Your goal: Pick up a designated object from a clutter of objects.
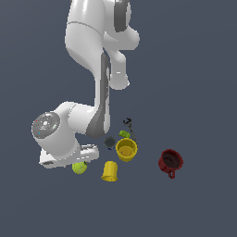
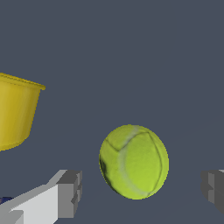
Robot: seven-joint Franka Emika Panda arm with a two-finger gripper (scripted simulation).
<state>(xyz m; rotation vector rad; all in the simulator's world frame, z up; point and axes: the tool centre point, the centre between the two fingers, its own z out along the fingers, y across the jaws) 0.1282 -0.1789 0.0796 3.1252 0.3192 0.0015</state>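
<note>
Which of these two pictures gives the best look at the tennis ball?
The wrist view: the tennis ball sits below its centre, seam visible, between the open gripper's fingers. In the exterior view the ball is small, partly hidden under the arm.

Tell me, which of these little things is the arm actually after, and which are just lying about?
Part of the job:
- tennis ball, yellow-green
- gripper, open, a finger on each side of the ball, not touching

Just lying about:
- upright yellow cup
- tipped yellow cup
- dark red mug
- small green bit
</note>
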